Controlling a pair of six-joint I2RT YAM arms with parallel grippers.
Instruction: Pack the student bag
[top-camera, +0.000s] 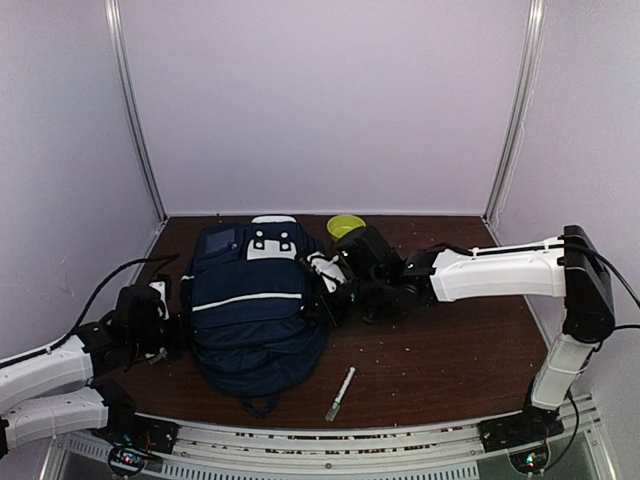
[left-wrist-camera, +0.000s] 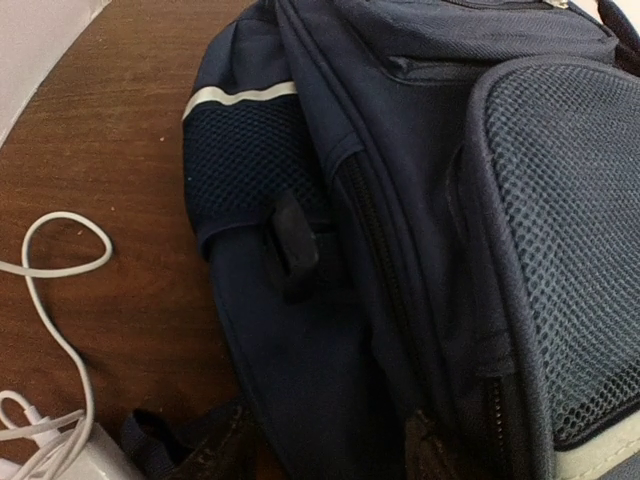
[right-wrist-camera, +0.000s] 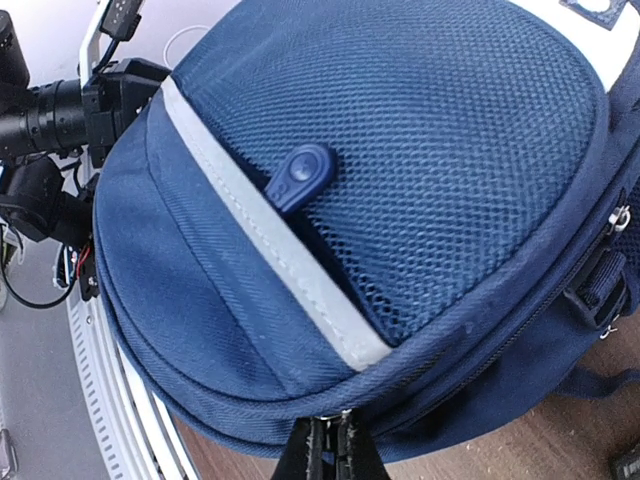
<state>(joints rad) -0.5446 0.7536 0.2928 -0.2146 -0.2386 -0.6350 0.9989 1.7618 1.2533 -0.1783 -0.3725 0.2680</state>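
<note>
The large navy-blue fabric backpack (top-camera: 250, 310) is showing a white stripe across its front, fine blue mesh panels and a white patch at its far end. The dark brown wood-grain surface (top-camera: 450, 350) is showing pale specks. The small round bowl (top-camera: 346, 226) beyond is glowing yellow-green; the thin cable (left-wrist-camera: 62, 270) at left is showing white.

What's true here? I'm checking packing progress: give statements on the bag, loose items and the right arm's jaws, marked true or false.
The student bag lies flat on the table. True.
A yellow-green bowl sits behind the bag. True.
The pen lies in the bowl. False: it lies on the table.
The right gripper holds its jaws wide open. False: they are shut at the bag's edge.
A white cable lies beside the bag. True.
</note>
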